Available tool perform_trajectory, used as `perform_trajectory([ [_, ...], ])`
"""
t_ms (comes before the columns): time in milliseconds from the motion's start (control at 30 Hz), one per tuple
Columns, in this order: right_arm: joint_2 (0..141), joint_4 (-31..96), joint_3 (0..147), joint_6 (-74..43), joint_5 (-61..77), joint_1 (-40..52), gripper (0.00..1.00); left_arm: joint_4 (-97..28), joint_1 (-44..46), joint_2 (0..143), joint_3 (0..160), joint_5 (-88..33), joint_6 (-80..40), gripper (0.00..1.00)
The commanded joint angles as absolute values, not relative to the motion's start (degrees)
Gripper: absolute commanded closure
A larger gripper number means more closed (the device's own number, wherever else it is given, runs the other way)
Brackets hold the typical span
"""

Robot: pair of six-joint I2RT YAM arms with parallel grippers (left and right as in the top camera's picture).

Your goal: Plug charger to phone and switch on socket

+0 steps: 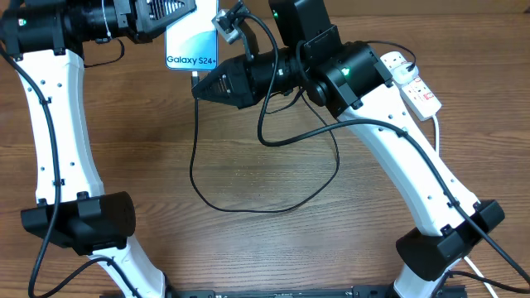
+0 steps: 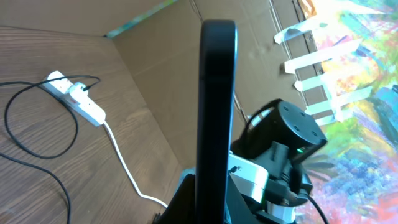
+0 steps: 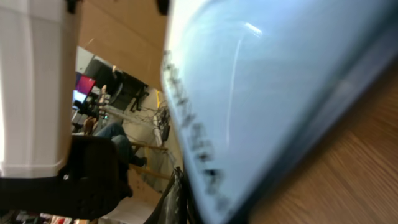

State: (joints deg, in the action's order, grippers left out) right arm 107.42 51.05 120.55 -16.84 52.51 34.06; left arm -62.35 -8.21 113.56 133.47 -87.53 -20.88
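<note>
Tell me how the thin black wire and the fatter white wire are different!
The thin black charger cable loops loosely across the wooden table, while the thicker white cord runs nearly straight. The black one climbs toward the light blue Galaxy S24 phone; the white one comes straight out of the end of the white power strip. Both lie partly on the table and meet at that strip.

Overhead looks straight down at the table [image 1: 248,248]; both wrist cameras sit close against the phone [image 1: 191,40].
</note>
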Motion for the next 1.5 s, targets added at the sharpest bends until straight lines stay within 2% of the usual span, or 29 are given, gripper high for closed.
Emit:
perform_trajectory([
  [0, 106.8, 50.9, 120.0, -19.6, 48.8, 33.7, 0.96, -62.3, -7.8, 113.1, 133.9, -90.7, -21.0, 0.96],
  [567, 106.8, 50.1, 120.0, -20.0, 52.8, 34.1, 0.96, -62.1, -7.8, 113.1, 133.9, -90.6, -21.0, 0.96],
  [1467, 106.8, 46.2, 120.0, -28.7, 54.1, 34.0, 0.96, -61.8, -7.8, 113.1, 133.9, -90.6, -20.8, 0.96],
])
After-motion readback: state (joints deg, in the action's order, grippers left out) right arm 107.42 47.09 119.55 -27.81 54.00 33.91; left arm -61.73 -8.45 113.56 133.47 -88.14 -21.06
